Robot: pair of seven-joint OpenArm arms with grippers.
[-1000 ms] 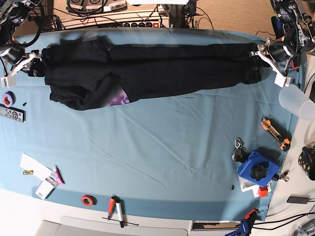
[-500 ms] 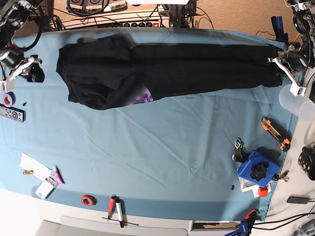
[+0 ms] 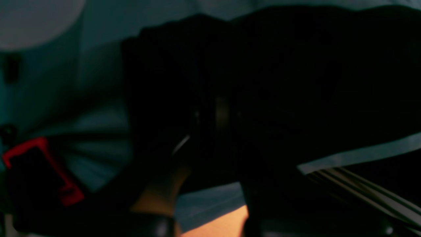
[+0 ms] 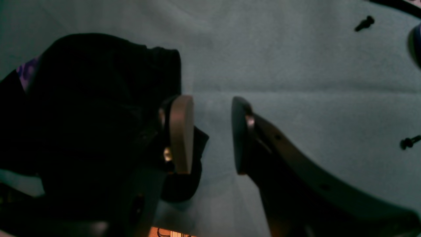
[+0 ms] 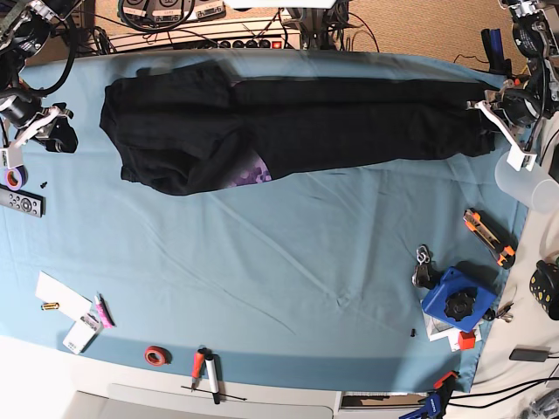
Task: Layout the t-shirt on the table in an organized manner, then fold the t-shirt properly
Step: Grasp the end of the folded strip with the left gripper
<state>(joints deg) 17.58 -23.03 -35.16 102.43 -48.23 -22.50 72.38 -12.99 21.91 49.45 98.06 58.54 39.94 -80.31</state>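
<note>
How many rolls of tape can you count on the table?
2: a purple roll at the base view's left edge, above the remote; a red roll near the front edge. More could hide under the t-shirt.

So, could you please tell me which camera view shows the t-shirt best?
The base view: the whole t-shirt lies stretched across the table's far side, purple print visible. The left wrist view shows only dark, blurred cloth; the right wrist view shows one bunched end with a sliver of purple.

Black t-shirt (image 5: 297, 122) bunched lengthwise along far edge of blue table (image 5: 288, 271), purple print showing
</note>
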